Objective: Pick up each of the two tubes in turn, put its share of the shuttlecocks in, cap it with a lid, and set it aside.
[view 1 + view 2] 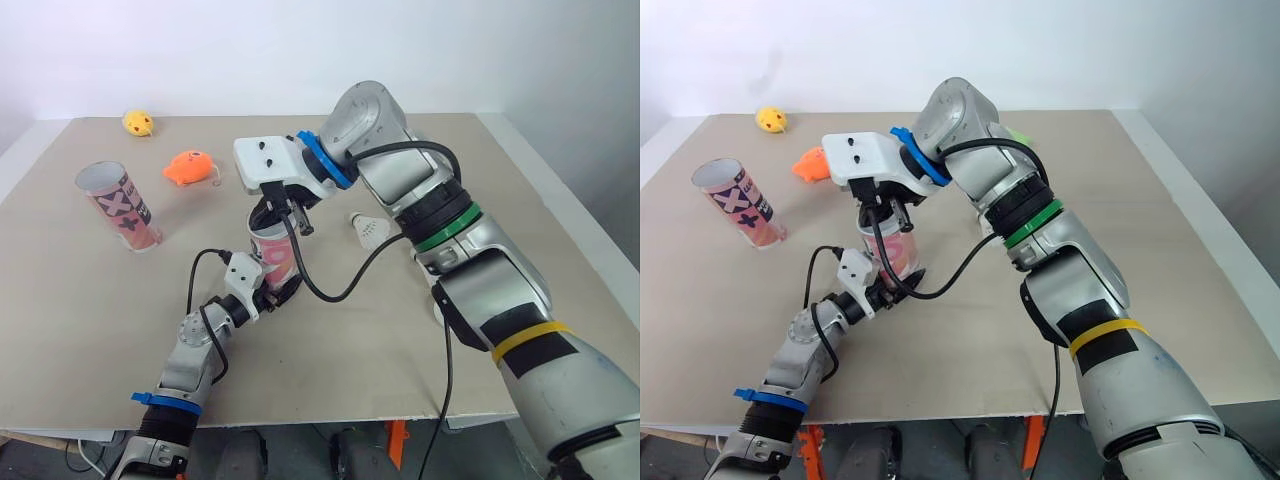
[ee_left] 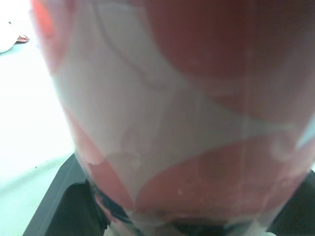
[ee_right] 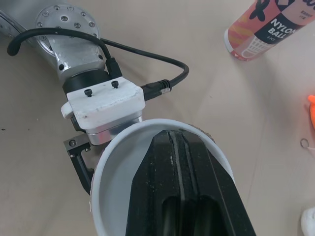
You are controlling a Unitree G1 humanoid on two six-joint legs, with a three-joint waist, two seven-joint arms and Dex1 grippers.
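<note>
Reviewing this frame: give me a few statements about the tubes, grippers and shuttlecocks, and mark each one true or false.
1. The left gripper grips the tube near its base. True.
2. The right gripper reaches, shut, into that tube's open mouth. True.
3. The second tube lies flat on the robot's right side of the table. False: it stands on its base at the robot's left.
4. Every shuttlecock is already off the table. False: one white shuttlecock lies on the table, just right of the gripped tube.
</note>
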